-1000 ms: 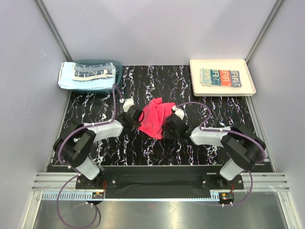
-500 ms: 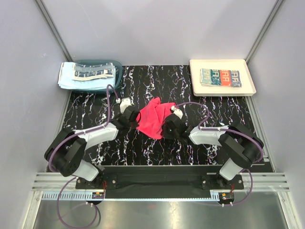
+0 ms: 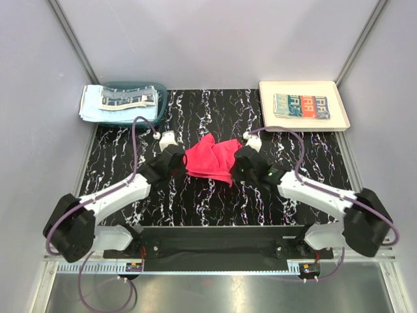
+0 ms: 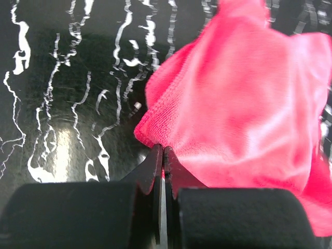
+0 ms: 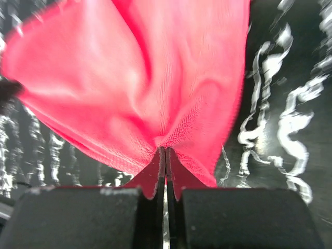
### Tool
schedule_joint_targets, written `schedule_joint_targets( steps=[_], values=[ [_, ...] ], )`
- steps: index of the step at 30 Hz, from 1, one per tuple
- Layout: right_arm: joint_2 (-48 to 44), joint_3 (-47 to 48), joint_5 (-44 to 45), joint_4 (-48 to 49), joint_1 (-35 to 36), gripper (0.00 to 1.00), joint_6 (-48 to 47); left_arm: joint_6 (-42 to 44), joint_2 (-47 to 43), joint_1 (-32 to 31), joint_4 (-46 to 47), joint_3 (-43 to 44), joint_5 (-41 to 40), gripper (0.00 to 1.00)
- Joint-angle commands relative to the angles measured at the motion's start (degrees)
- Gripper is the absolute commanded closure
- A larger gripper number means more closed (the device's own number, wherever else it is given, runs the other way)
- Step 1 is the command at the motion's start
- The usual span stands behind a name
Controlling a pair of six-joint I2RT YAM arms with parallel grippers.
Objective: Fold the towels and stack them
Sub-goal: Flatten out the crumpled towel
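A bright red-pink towel (image 3: pixel 210 160) hangs bunched between my two grippers over the middle of the black marbled table. My left gripper (image 3: pixel 181 158) is shut on its left edge; in the left wrist view the fingertips (image 4: pixel 163 151) pinch a corner fold of the towel (image 4: pixel 244 104). On the opposite edge my right gripper (image 3: pixel 238 163) is shut too, and the cloth (image 5: pixel 129 78) puckers where that gripper (image 5: pixel 165 150) bites it. A light blue towel (image 3: pixel 94 107) with a patterned one (image 3: pixel 127 99) on top lies at the back left. Folded patterned towels (image 3: pixel 301 105) rest at the back right.
A teal basket (image 3: pixel 161 104) sits under the back-left towels, partly off the table's corner. The cream tray (image 3: pixel 267 111) at the back right holds the folded towels. Grey walls close in on three sides, and both arm bases sit at the near edge.
The right gripper closed on the red-pink towel's edge. Both arms reached farther from their bases, and the towel now hangs higher between them.
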Motion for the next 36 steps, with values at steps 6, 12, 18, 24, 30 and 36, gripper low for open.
schedule_joint_targets(
  steps=[6, 12, 18, 24, 30, 36],
  values=[
    [-8.5, 13.98, 9.76, -24.05, 0.48, 1.0, -10.95, -1.12, -5.44, -7.59, -3.69, 1.42, 1.12, 1.0],
    [-10.34, -0.12, 2.65, -18.63, 0.48, 1.0, -6.39, -7.71, -6.06, -9.7, 0.43, -9.72, 2.26, 1.0],
    [-9.2, -11.58, -4.92, -8.34, 2.41, 0.95, -0.5, -11.67, -9.4, -10.67, 1.32, -16.51, 2.35, 0.8],
    [-13.06, -14.13, -2.55, -7.63, 2.94, 0.68, 1.52, -10.88, -15.98, -10.76, -3.59, -16.43, 0.16, 0.5],
    [-20.79, -16.16, 2.81, -11.22, 2.94, 0.61, 5.12, -10.08, -17.14, -10.84, -6.24, -15.2, 0.85, 0.6],
    [-18.26, -16.34, 4.66, -13.33, 2.94, 0.63, 9.25, -9.13, -13.36, -10.84, -1.5, -16.95, 2.96, 0.59]
  ],
)
